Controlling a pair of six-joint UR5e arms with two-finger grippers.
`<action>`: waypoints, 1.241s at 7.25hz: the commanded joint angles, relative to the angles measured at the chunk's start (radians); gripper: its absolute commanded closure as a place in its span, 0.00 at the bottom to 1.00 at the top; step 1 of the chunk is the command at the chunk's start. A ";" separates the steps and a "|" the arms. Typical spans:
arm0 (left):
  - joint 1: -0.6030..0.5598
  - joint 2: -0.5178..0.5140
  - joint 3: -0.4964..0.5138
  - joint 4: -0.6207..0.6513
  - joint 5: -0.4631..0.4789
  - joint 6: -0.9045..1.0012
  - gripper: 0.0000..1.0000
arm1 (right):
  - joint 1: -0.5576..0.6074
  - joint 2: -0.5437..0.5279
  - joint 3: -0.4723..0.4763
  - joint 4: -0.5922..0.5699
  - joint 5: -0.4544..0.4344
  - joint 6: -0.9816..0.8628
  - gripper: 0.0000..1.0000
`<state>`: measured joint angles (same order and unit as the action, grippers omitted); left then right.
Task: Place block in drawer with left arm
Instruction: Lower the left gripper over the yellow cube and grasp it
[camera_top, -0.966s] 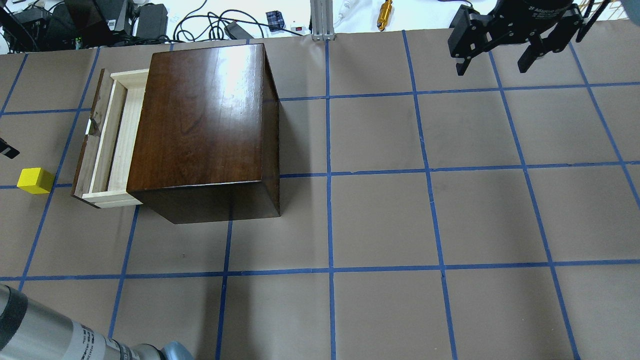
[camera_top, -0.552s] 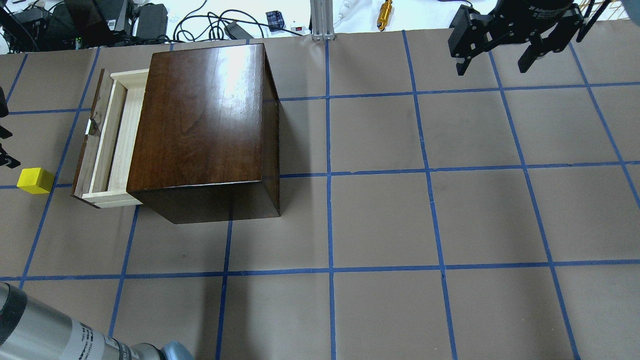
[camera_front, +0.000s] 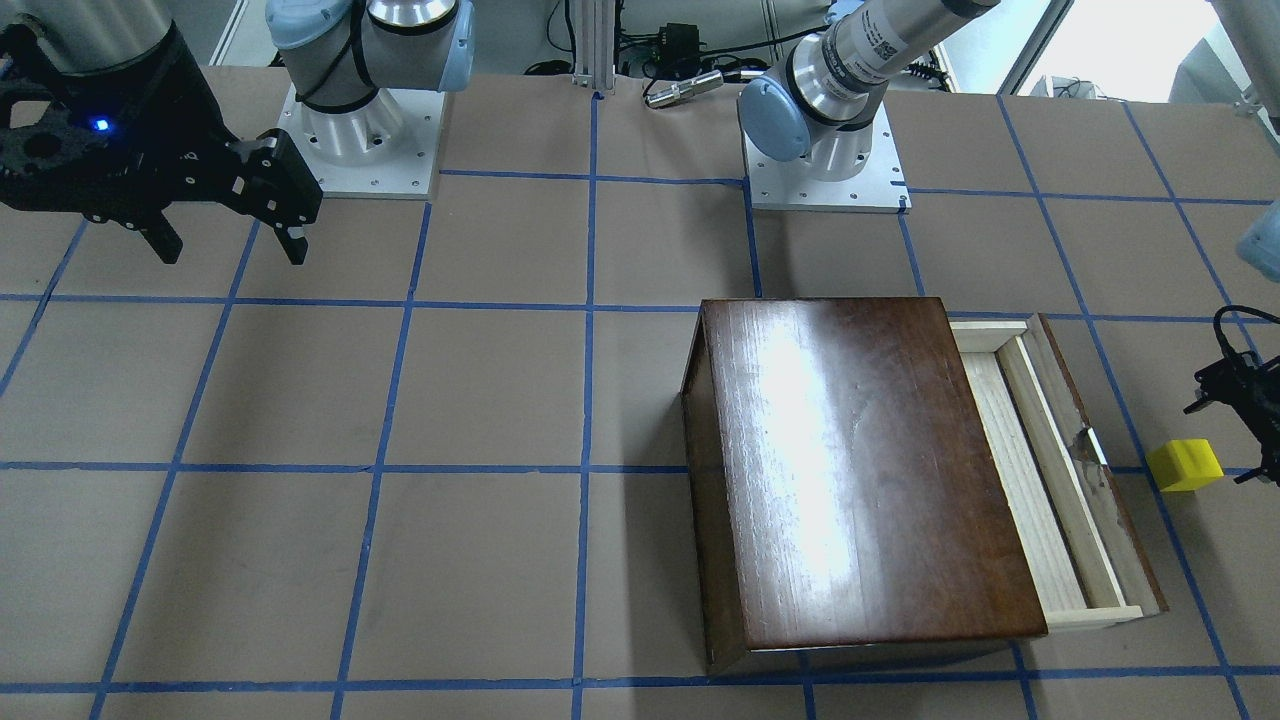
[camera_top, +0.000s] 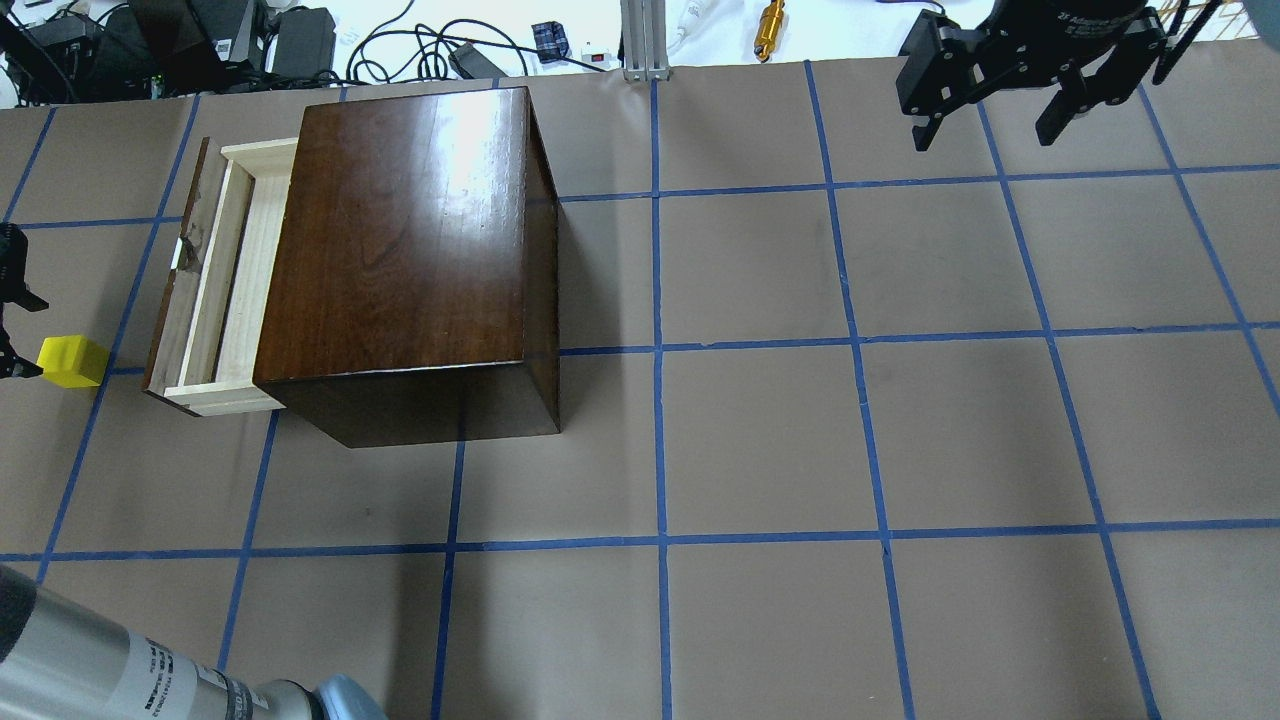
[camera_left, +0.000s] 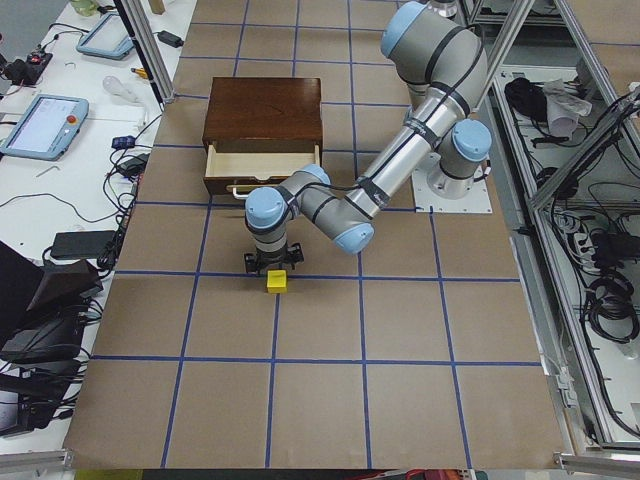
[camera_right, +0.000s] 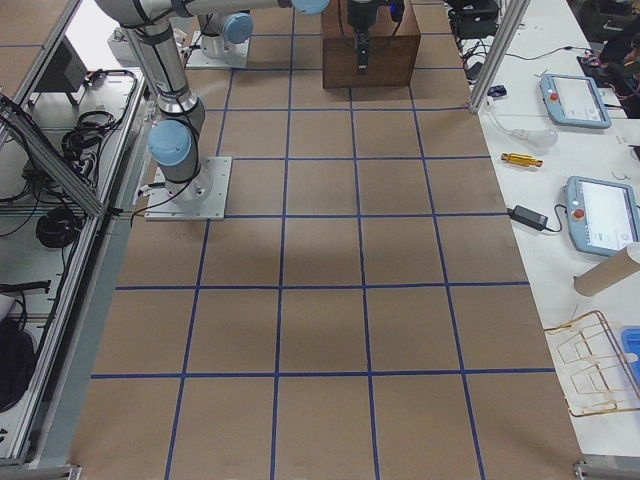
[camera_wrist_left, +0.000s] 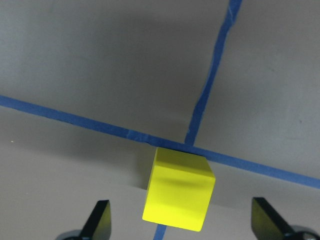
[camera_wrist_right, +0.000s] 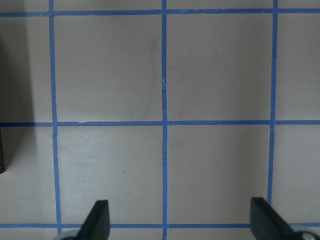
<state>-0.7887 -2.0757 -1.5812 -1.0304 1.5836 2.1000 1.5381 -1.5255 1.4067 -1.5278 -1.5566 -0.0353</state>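
Hardly any print that can be read
On the black body of the right gripper (camera_top: 983, 135), at the far right of the table, white lettering (camera_top: 1092, 17) seems to begin "2F Adaptive", and the frame edge cuts off the rest; a sticker (camera_front: 882, 44) with black code marks on the left arm (camera_front: 850, 70) and a second sticker (camera_top: 172, 683) on its forearm are too small to read

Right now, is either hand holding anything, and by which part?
Nothing is held. The left hand is open over the block, not touching it; the right hand is open and empty.
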 joint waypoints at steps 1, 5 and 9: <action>0.008 -0.023 0.000 0.000 -0.027 0.059 0.00 | 0.000 -0.001 0.000 0.000 0.000 0.000 0.00; 0.031 -0.052 0.006 0.003 -0.027 0.092 0.00 | 0.000 0.001 0.000 0.000 0.000 0.000 0.00; 0.031 -0.084 0.006 0.012 -0.046 0.092 0.00 | -0.001 0.001 0.000 0.000 0.000 0.000 0.00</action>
<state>-0.7580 -2.1524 -1.5766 -1.0203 1.5510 2.1887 1.5375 -1.5252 1.4067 -1.5278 -1.5565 -0.0352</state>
